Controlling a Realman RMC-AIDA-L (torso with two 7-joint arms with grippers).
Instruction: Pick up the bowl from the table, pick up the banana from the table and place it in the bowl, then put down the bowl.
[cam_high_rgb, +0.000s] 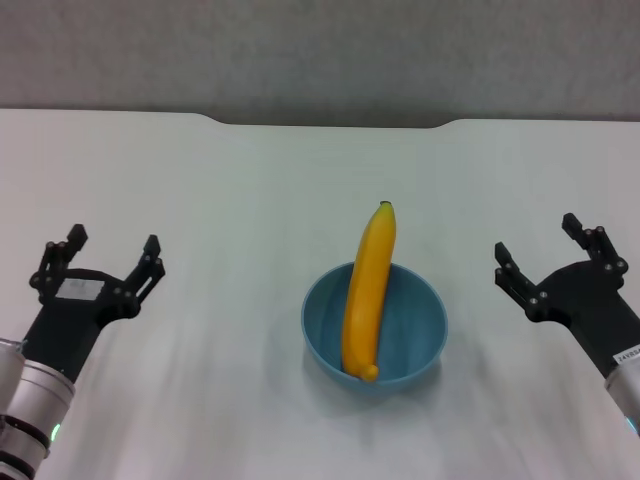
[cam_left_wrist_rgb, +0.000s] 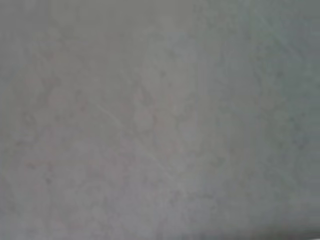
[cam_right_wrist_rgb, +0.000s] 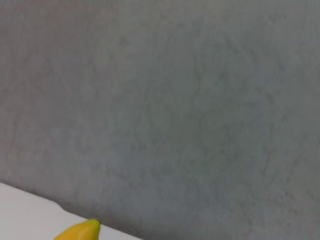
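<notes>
The light-blue bowl (cam_high_rgb: 400, 335) stands on the white table (cam_high_rgb: 230, 230) at the centre front. The yellow banana (cam_high_rgb: 367, 290) lies in it, its lower end inside the bowl and its dark stem tip sticking out over the far rim. The banana's tip also shows in the right wrist view (cam_right_wrist_rgb: 80, 231). My left gripper (cam_high_rgb: 112, 258) is open and empty at the left, well clear of the bowl. My right gripper (cam_high_rgb: 538, 248) is open and empty at the right, apart from the bowl.
The table's far edge has a shallow notch (cam_high_rgb: 335, 124) with a grey wall (cam_high_rgb: 320, 50) behind it. The left wrist view shows only a plain grey surface.
</notes>
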